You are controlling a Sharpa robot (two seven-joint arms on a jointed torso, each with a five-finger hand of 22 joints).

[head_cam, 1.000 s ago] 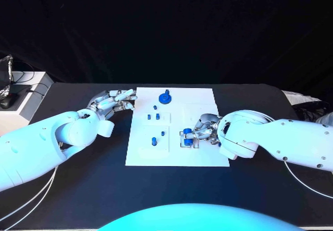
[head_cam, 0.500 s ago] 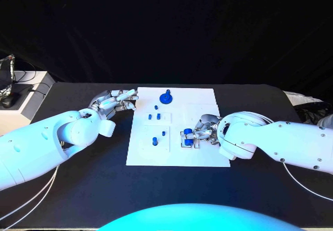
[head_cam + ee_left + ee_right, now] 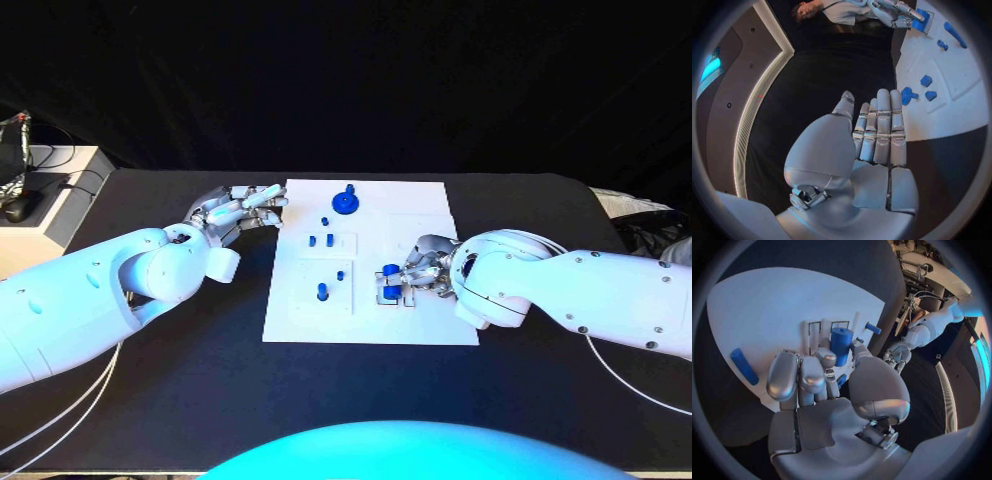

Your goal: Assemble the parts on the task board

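Pinching blue cylinder part (image 3: 841, 344) (upright): right robot hand (image 3: 408, 279) | left robot hand (image 3: 235, 214) spread, empty

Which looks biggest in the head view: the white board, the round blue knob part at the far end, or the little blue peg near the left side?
1. Task board, by far the largest.
2. Round blue knob part.
3. Little blue peg, smallest by a clear margin.

No text, label, brand mark or number could be read anywhere: the white task board (image 3: 369, 325) was blank apart from thin outlines, and the blue parts (image 3: 346, 202) on it carried no lettering.
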